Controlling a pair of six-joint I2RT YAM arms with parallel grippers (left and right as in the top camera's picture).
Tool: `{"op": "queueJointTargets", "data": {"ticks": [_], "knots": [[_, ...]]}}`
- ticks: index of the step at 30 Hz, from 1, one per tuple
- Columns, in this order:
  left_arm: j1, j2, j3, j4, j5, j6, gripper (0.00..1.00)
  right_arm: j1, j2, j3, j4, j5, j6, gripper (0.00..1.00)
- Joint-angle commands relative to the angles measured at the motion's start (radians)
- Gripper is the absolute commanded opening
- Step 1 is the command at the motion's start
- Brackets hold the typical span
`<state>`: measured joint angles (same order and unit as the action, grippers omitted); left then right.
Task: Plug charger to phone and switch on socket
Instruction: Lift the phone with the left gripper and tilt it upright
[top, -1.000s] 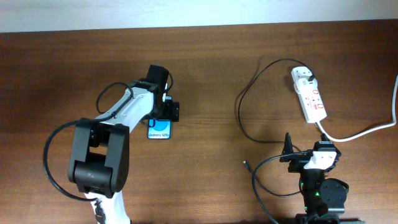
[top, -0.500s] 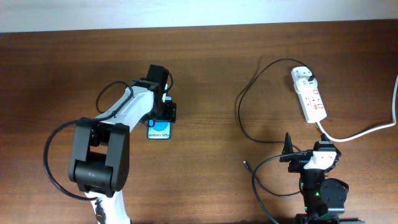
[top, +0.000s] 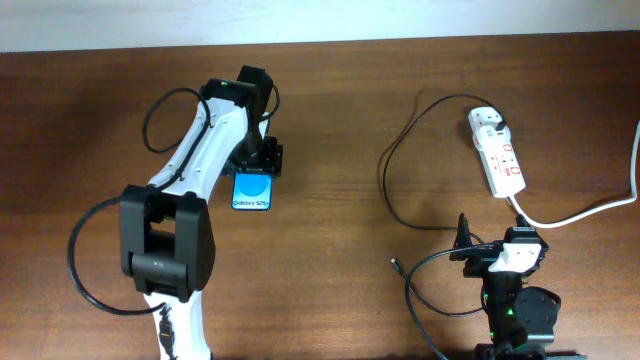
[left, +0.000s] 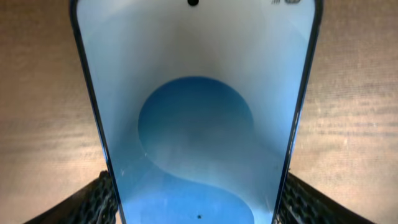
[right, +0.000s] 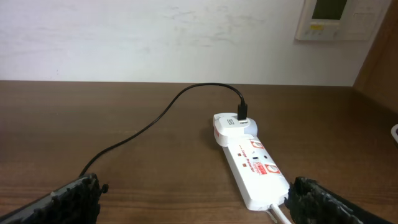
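Observation:
The phone (top: 252, 193), with a blue screen, sits left of centre and fills the left wrist view (left: 196, 124). My left gripper (top: 257, 160) is shut on the phone, a finger against each long edge near the bottom of that view (left: 196, 208). The socket (top: 498, 152) lies at the far right and also shows in the right wrist view (right: 252, 163). The charger's plug head (top: 486, 120) sits in the socket's far end. Its black cable (top: 385, 170) loops left and back toward my right arm. My right gripper (top: 500, 247) is open and empty, facing the socket from nearer the front (right: 193, 199).
The socket's thick white cord (top: 590, 208) runs off the right edge. A small black cable end (top: 394, 264) lies on the table left of the right arm base. A wall with a white panel (right: 333, 18) stands behind the table.
My left arm has risen, and the phone has been lifted with the gripper a little way off the table. The right arm has not moved.

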<state>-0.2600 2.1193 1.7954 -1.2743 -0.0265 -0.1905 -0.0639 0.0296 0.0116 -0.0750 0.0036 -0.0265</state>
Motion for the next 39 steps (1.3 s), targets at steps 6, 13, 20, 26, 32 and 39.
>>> {"op": "queueJointTargets", "data": {"ticks": [6, 13, 20, 26, 32, 39], "knots": [[-0.002, -0.192, 0.159, -0.177, 0.058, -0.005, 0.36, -0.002, -0.004, -0.006, -0.005, 0.005, 0.0, 0.98], [-0.016, -0.459, 0.159, -0.261, 0.057, -0.207, 0.29, -0.002, -0.004, -0.006, -0.005, 0.005, 0.001, 0.98], [-0.035, -0.47, 0.159, -0.269, 0.076, -0.214, 0.3, -0.002, -0.004, -0.006, -0.005, 0.006, 0.0, 0.98], [-0.035, -0.47, 0.159, -0.261, 0.09, -0.214, 0.3, -0.002, -0.004, -0.006, -0.005, 0.005, 0.0, 0.98], [-0.035, -0.48, 0.159, -0.246, 0.102, -0.214, 0.31, -0.002, -0.004, -0.006, -0.005, 0.005, 0.0, 0.98], [-0.035, -0.48, 0.159, -0.245, 0.101, -0.213, 0.31, -0.002, -0.004, -0.006, -0.005, 0.005, 0.0, 0.98]]}}
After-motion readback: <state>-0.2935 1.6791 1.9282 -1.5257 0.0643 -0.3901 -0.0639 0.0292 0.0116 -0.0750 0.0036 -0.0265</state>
